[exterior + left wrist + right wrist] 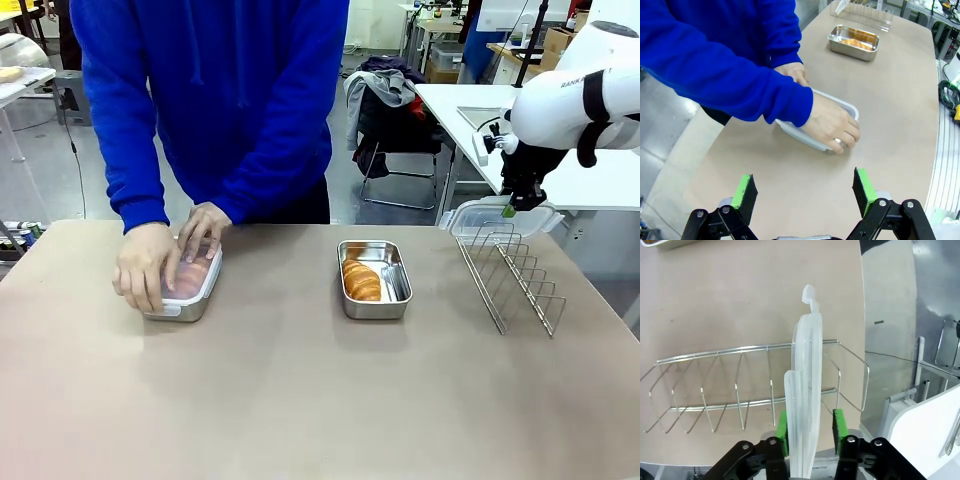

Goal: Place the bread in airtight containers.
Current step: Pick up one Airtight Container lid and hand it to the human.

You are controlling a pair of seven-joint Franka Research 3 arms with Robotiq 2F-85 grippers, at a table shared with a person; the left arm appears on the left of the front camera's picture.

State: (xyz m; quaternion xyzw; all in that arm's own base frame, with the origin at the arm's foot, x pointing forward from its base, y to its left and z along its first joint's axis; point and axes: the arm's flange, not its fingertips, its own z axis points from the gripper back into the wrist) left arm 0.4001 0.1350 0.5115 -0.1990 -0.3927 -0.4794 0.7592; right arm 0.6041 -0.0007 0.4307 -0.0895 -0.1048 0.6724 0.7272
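the counter (pixel 300 400) is a wide tan sheet, and its near half and the middle band between the two steel boxes lie bare. the open airtight container (pixel 374 279) sits right of centre, well in from every edge, with a croissant (pixel 361 281) lying in its left part. to its right, near the counter's right edge, stands the wire rack (pixel 510 275), with a clear gap between rack and box.

at the far left, the person in a blue sleeve (pixel 120 120) leans over the other airtight container (pixel 185 285), close to the far edge. both of the person's hands (pixel 148 265) press down on its clear lid, and something pinkish-brown shows through the plastic, too blurred to name.

the right arm comes in high from the right, wrist bent so the right gripper (pixel 515 207) points down over the far end of the rack. in the right wrist view its green fingers (pixel 783 429) stand on either side of a clear plastic lid (pixel 806 390), which stands on edge in the rack's end slot; the pads are still closing, with a clear gap between the right pad and the plastic.

the left gripper (pixel 805 192) hangs over bare counter at the near left, fingers spread wide with nothing between them, aimed toward the person's hands.
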